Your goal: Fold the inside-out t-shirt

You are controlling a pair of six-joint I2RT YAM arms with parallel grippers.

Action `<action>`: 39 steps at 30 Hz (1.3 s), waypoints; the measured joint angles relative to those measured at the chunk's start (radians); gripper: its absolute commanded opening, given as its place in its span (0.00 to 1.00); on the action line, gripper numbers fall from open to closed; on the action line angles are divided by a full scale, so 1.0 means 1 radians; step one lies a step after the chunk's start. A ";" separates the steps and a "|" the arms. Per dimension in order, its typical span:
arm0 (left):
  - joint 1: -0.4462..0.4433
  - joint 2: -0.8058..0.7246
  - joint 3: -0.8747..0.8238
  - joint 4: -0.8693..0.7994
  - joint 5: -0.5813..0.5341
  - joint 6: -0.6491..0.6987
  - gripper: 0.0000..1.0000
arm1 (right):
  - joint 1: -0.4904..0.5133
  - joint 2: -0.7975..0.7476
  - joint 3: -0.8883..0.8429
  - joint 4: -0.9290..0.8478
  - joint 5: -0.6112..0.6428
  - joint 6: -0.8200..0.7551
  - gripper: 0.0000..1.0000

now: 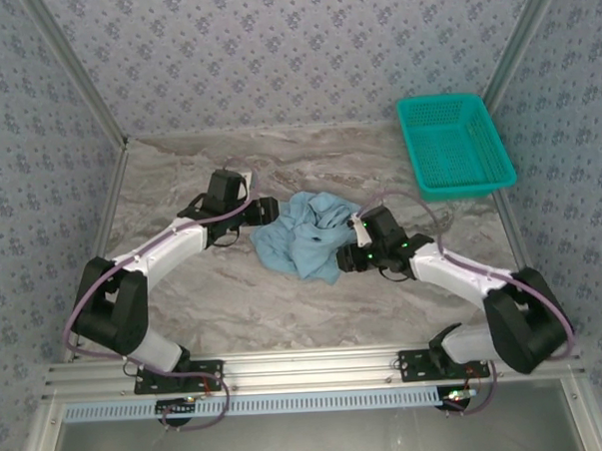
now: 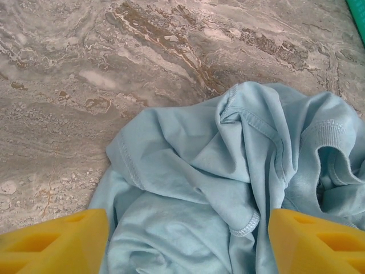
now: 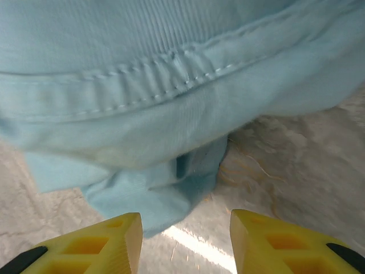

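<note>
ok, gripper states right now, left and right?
Left gripper: open over the crumpled light-blue cotton t-shirt, nothing gripped.
Right gripper: open, empty, the t-shirt's hem just ahead of it.

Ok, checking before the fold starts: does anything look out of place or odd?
The t-shirt lies crumpled in a heap on the table, stitched seams facing out. The basket sits upright far right; nothing spilled or torn.
</note>
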 measured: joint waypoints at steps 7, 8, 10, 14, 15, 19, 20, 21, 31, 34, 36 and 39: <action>0.000 -0.001 0.000 -0.020 -0.015 0.000 0.73 | 0.011 0.143 0.000 0.200 -0.019 0.002 0.25; 0.000 -0.001 0.000 -0.023 -0.018 0.000 0.74 | 0.008 0.160 0.000 0.221 -0.023 -0.001 0.18; 0.001 -0.002 0.000 -0.023 -0.025 0.000 0.74 | 0.004 0.183 0.006 0.225 -0.025 -0.001 0.11; 0.004 -0.002 0.000 -0.023 -0.029 0.001 0.74 | -0.005 0.154 0.040 0.112 0.031 -0.002 0.07; 0.006 -0.001 0.000 -0.021 -0.029 0.003 0.74 | -0.013 0.116 0.047 0.055 0.061 0.004 0.06; 0.008 0.042 0.046 0.005 0.007 0.026 0.73 | -0.071 -0.105 0.053 -0.141 0.160 0.038 0.03; 0.008 0.075 0.077 0.017 0.025 0.035 0.72 | -0.086 -0.153 0.059 -0.176 0.176 0.047 0.03; 0.008 0.114 0.116 0.027 0.049 0.049 0.72 | -0.100 -0.190 0.064 -0.204 0.192 0.054 0.03; -0.056 0.498 0.548 -0.116 0.232 0.316 0.71 | -0.201 -0.204 0.128 -0.369 0.286 0.058 0.02; -0.067 0.584 0.672 -0.203 0.280 0.374 0.65 | -0.212 -0.191 0.130 -0.381 0.290 0.051 0.02; -0.066 0.620 0.723 -0.260 0.307 0.404 0.61 | -0.216 -0.188 0.132 -0.382 0.290 0.047 0.01; -0.065 0.637 0.742 -0.324 0.337 0.429 0.58 | -0.222 -0.188 0.139 -0.384 0.291 0.040 0.01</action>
